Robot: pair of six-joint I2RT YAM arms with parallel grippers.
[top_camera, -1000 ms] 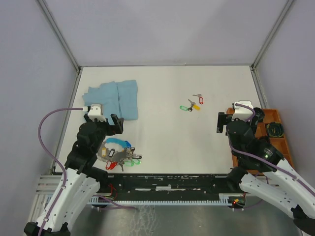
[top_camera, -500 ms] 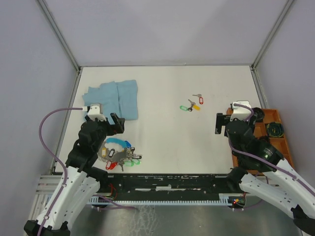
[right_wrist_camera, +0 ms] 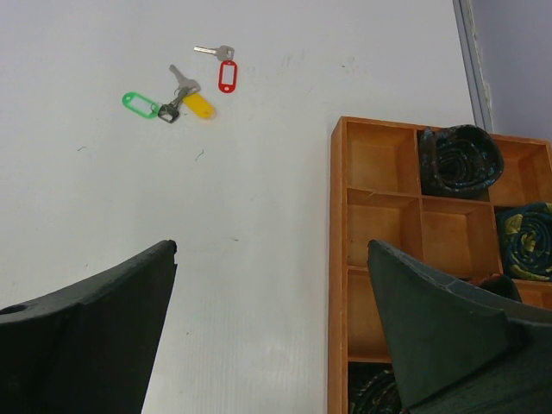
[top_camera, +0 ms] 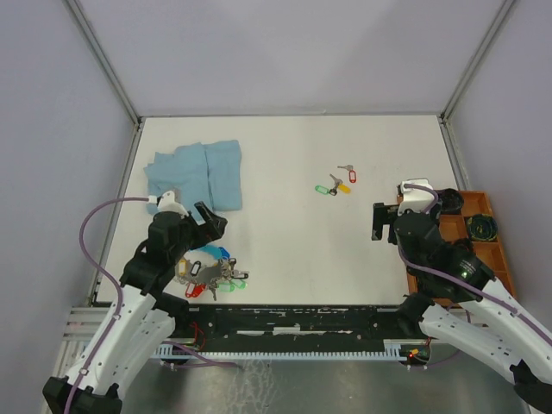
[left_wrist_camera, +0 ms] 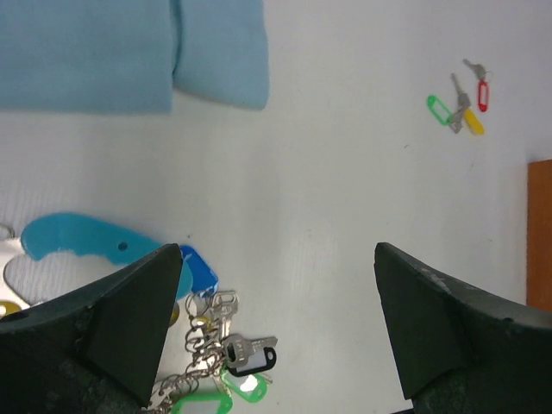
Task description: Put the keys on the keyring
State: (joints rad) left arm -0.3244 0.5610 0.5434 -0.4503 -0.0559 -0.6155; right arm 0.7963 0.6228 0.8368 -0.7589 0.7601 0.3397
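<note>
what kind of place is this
Probably a robot lab test cell: a white table boxed in by plain grey panels, two arms bolted at its near edge, and practice props laid out: keys, a blue cloth, a wooden tray.

**Three Cameras, One Scene**

The top camera looked steeply down from high behind the near edge, taking in the whole desk [top_camera: 293, 233]. The left wrist camera sat low, peering forward between the left fingers [left_wrist_camera: 112, 336]. The right did likewise between the right fingers [right_wrist_camera: 95, 345]. All three shared the loose keys [top_camera: 336, 184].
</note>
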